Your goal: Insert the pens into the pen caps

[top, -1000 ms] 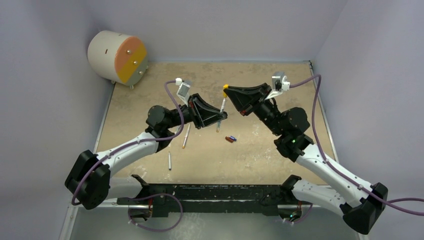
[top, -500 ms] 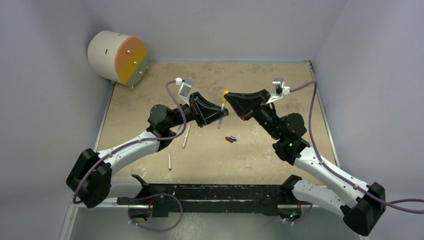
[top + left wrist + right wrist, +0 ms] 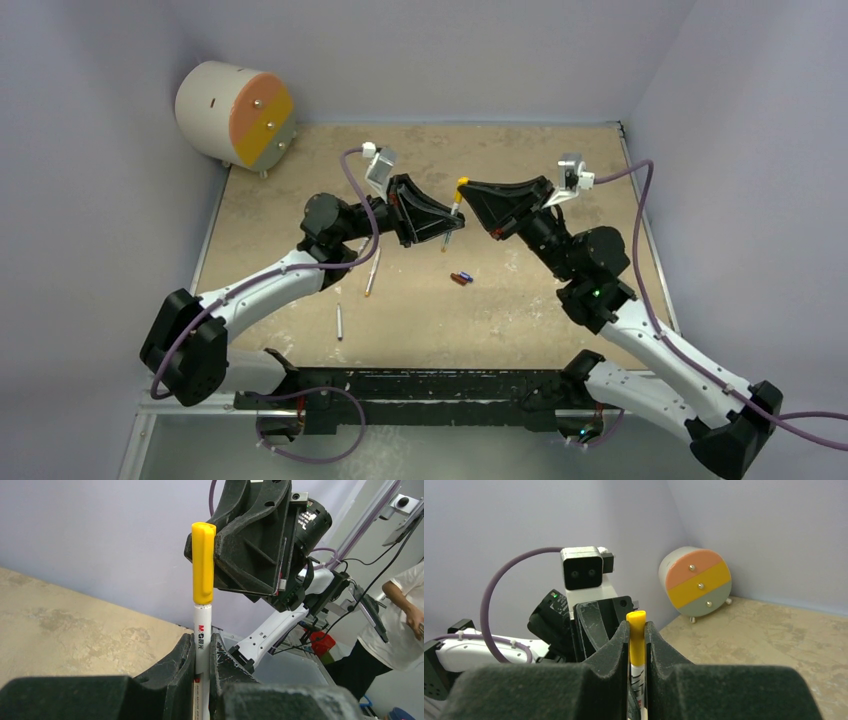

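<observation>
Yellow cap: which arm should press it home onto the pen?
Right, likely: the right end effector grips the yellow cap, already over the pen tip; the left end effector clamps the barrel below, bracing.

links (image 3: 262, 292): white | joints (image 3: 325, 218): black | cables (image 3: 503, 569): purple | wrist cameras (image 3: 380, 163): white

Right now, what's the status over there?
Left fingers shut on pen. Right fingers shut on yellow cap, cap over pen tip. Nothing blocking.

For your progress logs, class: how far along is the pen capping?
Done: no finished pen shows. In hand: left gripper grips a pen, right gripper holds the yellow cap over its tip. Left: three pens and two caps lie on the table.
</observation>
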`<state>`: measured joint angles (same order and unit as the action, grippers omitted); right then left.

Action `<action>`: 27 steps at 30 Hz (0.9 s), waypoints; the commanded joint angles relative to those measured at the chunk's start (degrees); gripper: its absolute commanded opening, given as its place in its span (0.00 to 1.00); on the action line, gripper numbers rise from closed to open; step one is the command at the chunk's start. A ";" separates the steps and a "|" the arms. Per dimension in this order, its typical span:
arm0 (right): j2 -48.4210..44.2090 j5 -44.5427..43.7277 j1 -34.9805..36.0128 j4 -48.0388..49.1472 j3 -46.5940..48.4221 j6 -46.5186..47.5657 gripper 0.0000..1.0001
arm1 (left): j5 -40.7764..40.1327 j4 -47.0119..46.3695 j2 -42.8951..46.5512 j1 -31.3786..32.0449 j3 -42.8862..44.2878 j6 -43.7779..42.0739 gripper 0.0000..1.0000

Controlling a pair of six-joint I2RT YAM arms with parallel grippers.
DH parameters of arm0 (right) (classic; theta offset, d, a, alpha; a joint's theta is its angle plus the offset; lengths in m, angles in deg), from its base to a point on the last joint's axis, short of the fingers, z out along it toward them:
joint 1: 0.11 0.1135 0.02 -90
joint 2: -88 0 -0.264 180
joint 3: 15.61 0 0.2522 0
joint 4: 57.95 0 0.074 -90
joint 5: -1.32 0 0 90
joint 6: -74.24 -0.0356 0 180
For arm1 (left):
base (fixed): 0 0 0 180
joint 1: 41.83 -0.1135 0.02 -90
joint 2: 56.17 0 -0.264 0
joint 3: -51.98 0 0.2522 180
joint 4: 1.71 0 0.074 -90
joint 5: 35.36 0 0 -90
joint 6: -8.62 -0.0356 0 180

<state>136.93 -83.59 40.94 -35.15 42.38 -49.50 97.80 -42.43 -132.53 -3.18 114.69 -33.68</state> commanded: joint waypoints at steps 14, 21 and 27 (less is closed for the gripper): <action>-2.63 -1.63 0.78 -10.17 8.85 8.15 0.36 | 1.79 6.79 4.27 0.38 0.80 -7.00 0.00; -0.31 0.40 0.78 -10.13 9.38 8.17 0.43 | 2.64 7.42 4.55 0.44 1.41 -6.97 0.00; 1.99 3.22 0.78 -9.62 9.19 7.37 0.40 | 2.77 7.67 4.73 0.47 1.57 -7.01 0.00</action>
<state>138.43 -82.98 41.56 -46.26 49.66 -42.17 100.31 -33.36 -129.79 -3.07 114.76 -39.19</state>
